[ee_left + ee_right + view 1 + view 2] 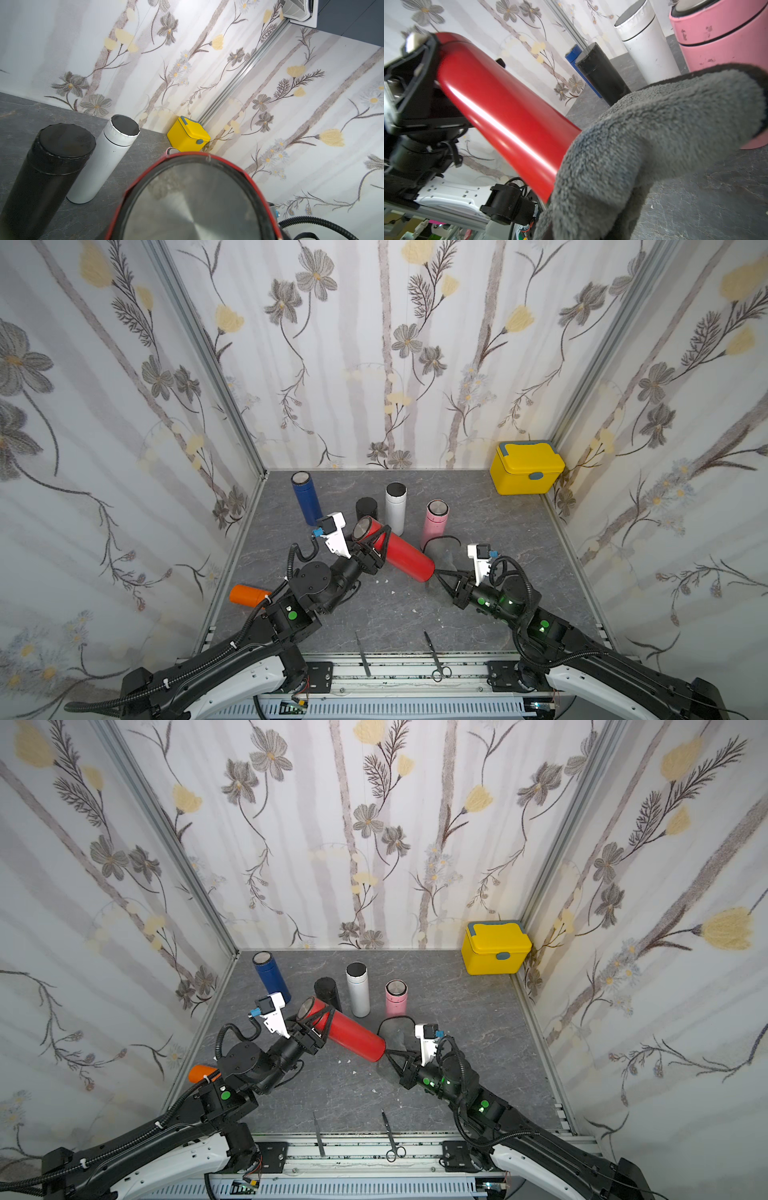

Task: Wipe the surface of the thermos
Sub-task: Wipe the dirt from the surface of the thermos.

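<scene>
Both top views look down from above the near edge of the tabletop [399, 614]; both wrist views closely share the red thermos [500, 116].

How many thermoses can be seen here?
6: blue, black, white and pink standing at the back; red thermos held tilted by the left gripper; orange lying at the left edge, partly hidden.

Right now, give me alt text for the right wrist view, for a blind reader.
A gray cloth fills the foreground, overlapping the lower end of a tilted red thermos gripped near its lid by the left pincer. Behind stand a pink thermos, a white thermos, a black thermos and a blue thermos.
</scene>
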Controlling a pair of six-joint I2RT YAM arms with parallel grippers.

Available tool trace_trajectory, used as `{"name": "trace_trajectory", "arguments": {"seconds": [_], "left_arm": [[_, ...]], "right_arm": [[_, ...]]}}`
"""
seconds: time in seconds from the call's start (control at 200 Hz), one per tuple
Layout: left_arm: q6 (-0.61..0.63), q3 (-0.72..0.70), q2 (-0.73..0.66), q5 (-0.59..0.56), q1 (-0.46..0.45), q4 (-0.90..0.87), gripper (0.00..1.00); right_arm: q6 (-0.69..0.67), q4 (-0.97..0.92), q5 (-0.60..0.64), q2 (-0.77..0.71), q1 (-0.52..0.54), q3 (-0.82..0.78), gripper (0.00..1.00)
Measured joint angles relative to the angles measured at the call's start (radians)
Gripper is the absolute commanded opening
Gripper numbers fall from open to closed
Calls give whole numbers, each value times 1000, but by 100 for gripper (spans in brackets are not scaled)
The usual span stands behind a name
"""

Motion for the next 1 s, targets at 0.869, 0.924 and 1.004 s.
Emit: {"name": "trace_trajectory", "arguments": {"seconds": [0.869, 0.924, 1.004], "left_arm": [[-25, -8, -85, 32, 43, -61, 0], [-33, -8, -92, 36, 45, -51, 0], [-47, -8, -92, 38, 48, -37, 0]], "right_arm": [[10, 43, 98, 77, 72, -112, 0], [21, 35, 106, 77, 72, -120, 0], [27, 42, 105, 88, 72, -116, 0]]}}
